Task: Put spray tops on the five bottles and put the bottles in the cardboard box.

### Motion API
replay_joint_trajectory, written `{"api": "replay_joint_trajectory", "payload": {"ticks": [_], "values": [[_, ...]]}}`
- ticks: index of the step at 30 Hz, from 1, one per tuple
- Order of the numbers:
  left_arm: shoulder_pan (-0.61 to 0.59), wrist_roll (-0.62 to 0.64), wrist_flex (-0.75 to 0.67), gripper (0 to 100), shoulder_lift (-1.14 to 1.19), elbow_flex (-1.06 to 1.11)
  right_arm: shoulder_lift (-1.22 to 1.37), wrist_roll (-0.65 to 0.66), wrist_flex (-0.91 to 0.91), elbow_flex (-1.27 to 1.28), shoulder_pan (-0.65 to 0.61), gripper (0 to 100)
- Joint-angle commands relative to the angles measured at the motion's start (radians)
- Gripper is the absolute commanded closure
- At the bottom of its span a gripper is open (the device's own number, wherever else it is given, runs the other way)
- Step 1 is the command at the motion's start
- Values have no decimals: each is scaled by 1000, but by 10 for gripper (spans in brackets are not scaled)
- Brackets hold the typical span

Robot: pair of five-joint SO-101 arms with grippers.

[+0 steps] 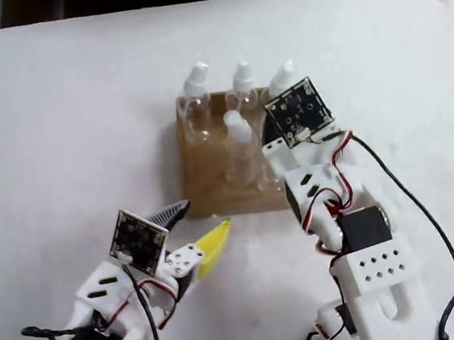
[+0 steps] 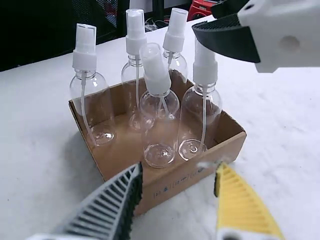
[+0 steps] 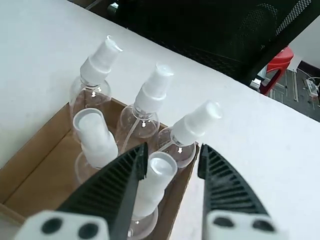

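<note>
The cardboard box (image 1: 205, 186) sits mid-table and holds several clear bottles, each upright with a white spray top. Three bottles stand along the far wall (image 2: 92, 100) (image 2: 135, 65) (image 2: 175, 57). Two stand nearer the front (image 2: 159, 117) (image 2: 200, 115). My right gripper (image 3: 173, 150) hangs open over the box's right side, its black fingers straddling the spray top (image 3: 161, 171) of one front bottle without clamping it. One of its fingers (image 2: 225, 32) shows above that bottle. My left gripper (image 1: 206, 214), one finger grey and one yellow, is open and empty just outside the box's front wall (image 2: 185, 180).
White tabletop surrounds the box on all sides. A dark chair and floor lie beyond the table's far edge (image 3: 210, 30). The right arm's body (image 1: 360, 261) stretches from the box toward the near edge.
</note>
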Motion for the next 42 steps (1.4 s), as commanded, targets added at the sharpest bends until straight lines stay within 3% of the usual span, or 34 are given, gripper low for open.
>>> {"api": "replay_joint_trajectory", "payload": {"ticks": [1,10,18,23,24,27,32,35,42], "values": [[1,-9,-8,770,-7,-23,-13,2,-15,-3,12,861],[-1,-9,-8,771,-7,-23,-22,2,13,-11,-2,863],[-7,-9,0,777,-7,-23,-450,2,366,-186,-22,865],[-186,-8,-26,948,-7,-77,-602,2,461,-183,81,993],[-236,-8,-40,989,-7,-106,-604,2,483,-180,108,977],[-349,-2,-54,954,-7,-206,-613,2,545,-195,168,983],[-452,-9,-46,977,-7,-422,-688,0,684,-339,177,982],[-516,-60,23,978,-7,-572,-786,0,780,-430,134,982],[-524,-187,411,978,-7,-845,-805,0,1066,-582,53,982]]}}
